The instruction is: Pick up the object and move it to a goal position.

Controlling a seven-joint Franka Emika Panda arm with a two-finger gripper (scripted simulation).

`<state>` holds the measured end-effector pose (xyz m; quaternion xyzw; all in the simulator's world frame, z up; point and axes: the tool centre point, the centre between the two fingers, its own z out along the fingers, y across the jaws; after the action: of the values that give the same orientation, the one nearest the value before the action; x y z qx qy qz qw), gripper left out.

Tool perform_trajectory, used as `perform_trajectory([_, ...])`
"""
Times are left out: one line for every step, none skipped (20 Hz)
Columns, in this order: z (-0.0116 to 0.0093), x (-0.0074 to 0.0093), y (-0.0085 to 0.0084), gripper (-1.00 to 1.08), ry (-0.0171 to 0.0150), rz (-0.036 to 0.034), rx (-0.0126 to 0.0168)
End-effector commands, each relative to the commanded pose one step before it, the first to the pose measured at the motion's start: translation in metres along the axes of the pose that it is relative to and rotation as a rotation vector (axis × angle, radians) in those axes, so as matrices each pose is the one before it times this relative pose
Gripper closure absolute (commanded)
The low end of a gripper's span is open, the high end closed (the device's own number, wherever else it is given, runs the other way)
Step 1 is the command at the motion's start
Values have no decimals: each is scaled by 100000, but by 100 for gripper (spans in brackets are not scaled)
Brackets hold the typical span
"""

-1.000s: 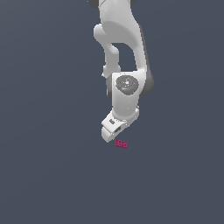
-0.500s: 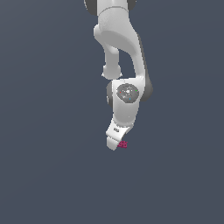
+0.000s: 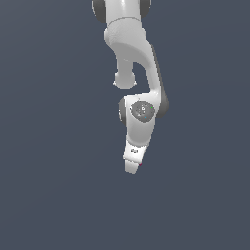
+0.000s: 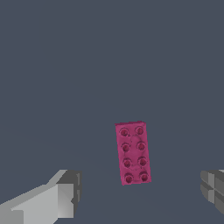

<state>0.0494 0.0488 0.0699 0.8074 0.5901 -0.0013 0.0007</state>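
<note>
The object, a small magenta-pink studded brick [image 4: 133, 153], lies flat on the grey floor. In the wrist view it sits between my two fingers, roughly midway, and a little ahead of their tips. My gripper [image 4: 140, 189] is open, with one grey finger [image 4: 61, 194] on one side and the other finger [image 4: 213, 186] at the frame edge. Neither finger touches the brick. In the exterior view my gripper [image 3: 132, 166] points down and hides nearly all of the brick; only a pink sliver [image 3: 140, 165] shows at its right side.
The white arm [image 3: 141, 112] reaches down from the top of the exterior view. Plain dark grey floor [image 3: 58, 195] surrounds the brick on all sides. No goal marker shows.
The gripper has come down over the brick and shifted toward the exterior view's right. The brick, plainly visible below the gripper before, is now almost fully covered. The brick has not moved.
</note>
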Motion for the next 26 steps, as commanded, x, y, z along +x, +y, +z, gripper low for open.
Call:
perform_trajectory([309, 97, 124, -92, 115, -4210, -38])
perform_trajectory([99, 24, 36, -92, 35, -1256, -2])
perform_trajectory([87, 21, 32, -92, 31, -1109, -2])
perform_trajectory([76, 19, 27, -92, 28, -961, -2])
perform_trajectory([64, 14, 24, -92, 24, -811, -2])
perform_trajectory([52, 13, 19, -92, 20, -666, -2])
perform_trajectory([41, 9, 15, -92, 16, -517, -2])
perform_trajectory([29, 4, 11, -92, 11, -365, -1])
perform_trajectory([17, 9, 5, -92, 7, -229, -1])
perform_trajectory([6, -2, 3, -92, 2, -69, 0])
perform_trajectory([-20, -16, -21, -92, -21, 482, 31])
perform_trajectory([40, -3, 0, -92, 0, 0, 0])
perform_trajectory([120, -8, 0, -92, 0, 0, 0])
perform_trajectory([200, -14, 0, -92, 0, 0, 0])
perform_trajectory([277, 24, -14, -92, -3, -69, -4])
perform_trajectory([358, -26, -2, -92, 0, 0, 0])
perform_trajectory([433, 30, -22, -92, -4, -97, -4])
perform_trajectory([510, 5, -19, -92, -3, -69, -3])
perform_trajectory([584, -14, -18, -92, -2, -49, -2])
perform_trajectory([611, -3, -22, -92, -3, -69, -3])
perform_trajectory([529, 4, -19, -92, -3, -69, -3])
perform_trajectory([442, 0, -9, -92, -1, -49, -2])
perform_trajectory([357, -22, 7, -92, 0, 0, 0])
perform_trajectory([266, 33, 3, -92, 4, -69, -6])
perform_trajectory([185, 0, 26, -92, 0, 0, 0])
perform_trajectory([100, 10, 35, -92, 0, 0, 0])
